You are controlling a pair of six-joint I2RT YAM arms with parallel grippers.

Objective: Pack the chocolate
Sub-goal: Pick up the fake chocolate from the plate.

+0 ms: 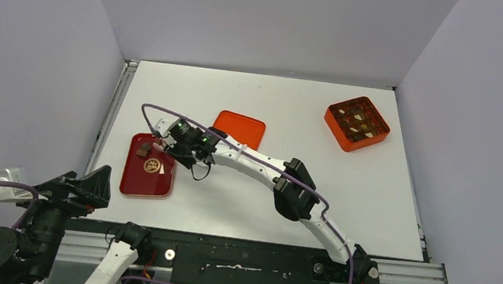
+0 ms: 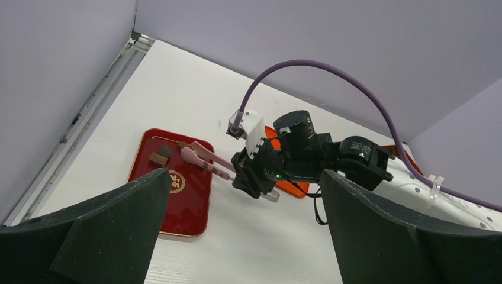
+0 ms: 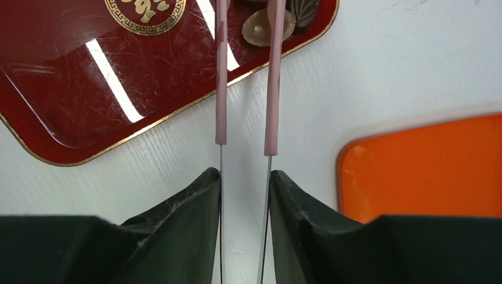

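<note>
The pink tongs [image 3: 247, 77] are held in the right gripper [image 3: 244, 173], whose black fingers [image 3: 189, 207] are drawn in narrow and pressed against the outer sides of the two thin metal arms. The tongs are pointed out over the far end of the red tray [image 1: 140, 183], which is edged in gold, carries a round gold emblem and lies at the near left of the white table [image 1: 308, 106]. A few chocolate chunks [image 2: 158, 158] are seen on the far end of that tray. In the right wrist view a pale tan chunk [image 3: 257, 28] is crossed by the right-hand arm of the tongs, with a dark chunk [image 3: 306, 12] just beside it at the tray's rim; whether the tongs touch either cannot be told. The flat orange lid [image 1: 239, 128] lies on the table just right of the tray's far end, apart from it. More chocolate is seen inside the compartments of the orange box [image 1: 337, 131], which stands at the far right, well apart from the tray. The left gripper [image 1: 88, 183] is held off the table's near left corner with its fingers [image 2: 118, 225] spread wide and nothing between them
</note>
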